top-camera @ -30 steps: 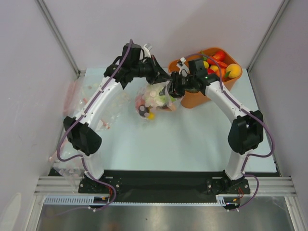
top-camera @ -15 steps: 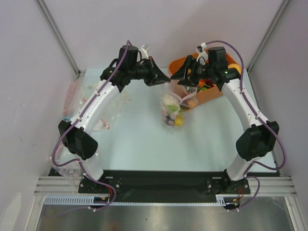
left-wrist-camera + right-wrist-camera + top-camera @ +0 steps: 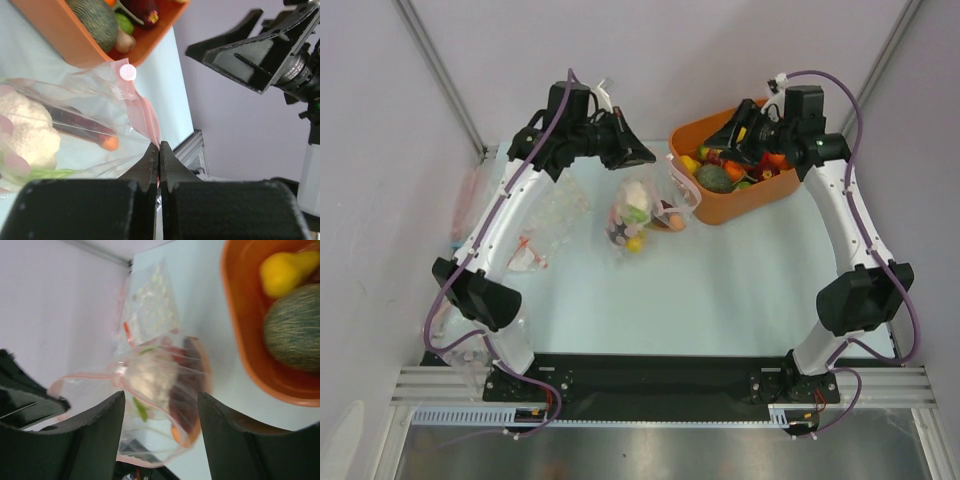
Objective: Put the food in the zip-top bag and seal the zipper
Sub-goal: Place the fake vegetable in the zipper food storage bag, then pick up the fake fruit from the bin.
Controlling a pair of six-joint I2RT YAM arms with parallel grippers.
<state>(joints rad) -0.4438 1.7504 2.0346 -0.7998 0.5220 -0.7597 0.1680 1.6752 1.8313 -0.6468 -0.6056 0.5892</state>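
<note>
The clear zip-top bag (image 3: 640,210) holds several toy foods, among them a white cauliflower (image 3: 25,132), and its bottom hangs above the table. My left gripper (image 3: 646,157) is shut on one end of the pale-pink zipper (image 3: 144,112) and holds the bag's mouth up; the fingertips (image 3: 159,146) pinch the strip. My right gripper (image 3: 738,130) is open and empty above the orange tub (image 3: 720,212), apart from the bag. In the right wrist view the bag (image 3: 160,385) lies between my open right gripper's (image 3: 160,405) fingers but farther away. More food stays in the tub: a yellow pear (image 3: 287,270) and a green melon (image 3: 295,340).
Spare clear bags (image 3: 545,215) lie on the table's left part, with more plastic at the left edge (image 3: 470,195). The orange tub stands at the back right, close beside the bag. Walls and frame posts enclose the table on three sides.
My right gripper has let go of the bag and moved back right, over the tub. My left gripper has carried the bag to the left.
</note>
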